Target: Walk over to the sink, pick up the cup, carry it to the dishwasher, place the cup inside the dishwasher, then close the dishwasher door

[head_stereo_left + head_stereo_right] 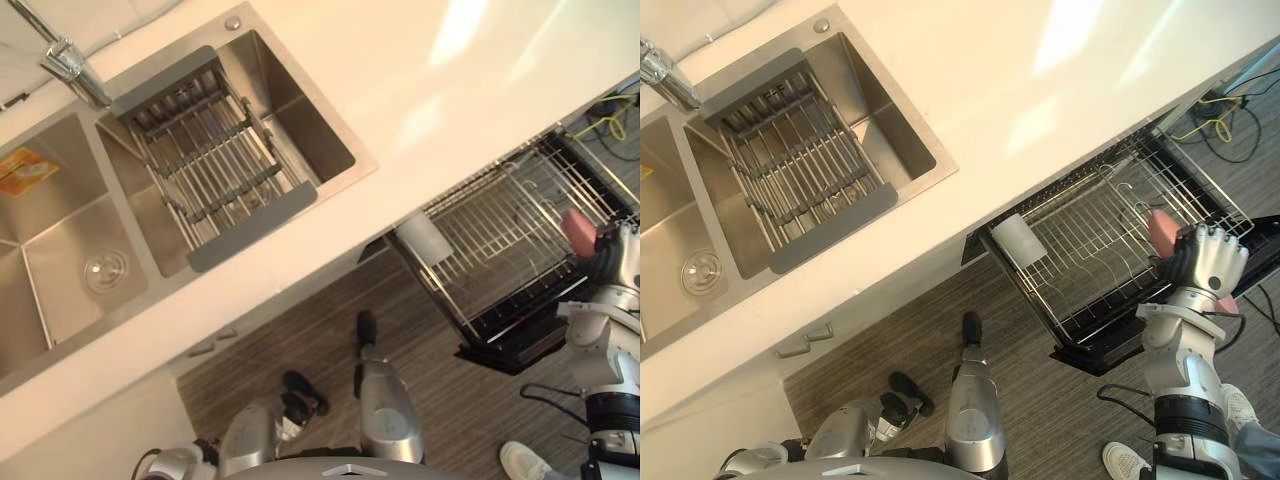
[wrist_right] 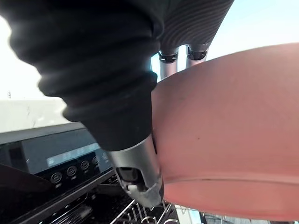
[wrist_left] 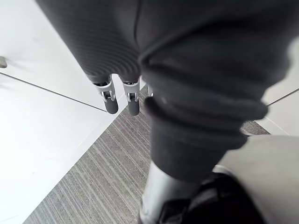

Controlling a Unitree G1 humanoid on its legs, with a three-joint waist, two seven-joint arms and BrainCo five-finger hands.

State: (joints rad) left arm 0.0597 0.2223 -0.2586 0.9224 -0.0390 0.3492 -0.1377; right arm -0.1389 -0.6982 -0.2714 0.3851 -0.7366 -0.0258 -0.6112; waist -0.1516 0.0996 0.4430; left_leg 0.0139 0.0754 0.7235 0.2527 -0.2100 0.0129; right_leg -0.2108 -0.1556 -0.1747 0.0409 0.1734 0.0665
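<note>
Fingers (image 2: 167, 70) and thumb of your right hand (image 1: 1207, 262) are curled round the pink plate (image 1: 1160, 228), which is above the pulled-out dishwasher rack (image 1: 1090, 245), at 3 o'clock in the head views. Your left hand (image 3: 112, 46) hangs with relaxed, straight fingers beside a white cabinet (image 3: 42, 140). You see the sink (image 1: 60, 250) at 9 o'clock.

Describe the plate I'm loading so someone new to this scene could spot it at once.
Find the white counter, then the dishwasher rack pulled out below its edge. Over the rack's right side the right hand is curled round the plate. It is pink and held aloft, while the white cup lies in the rack's corner by the counter.
</note>
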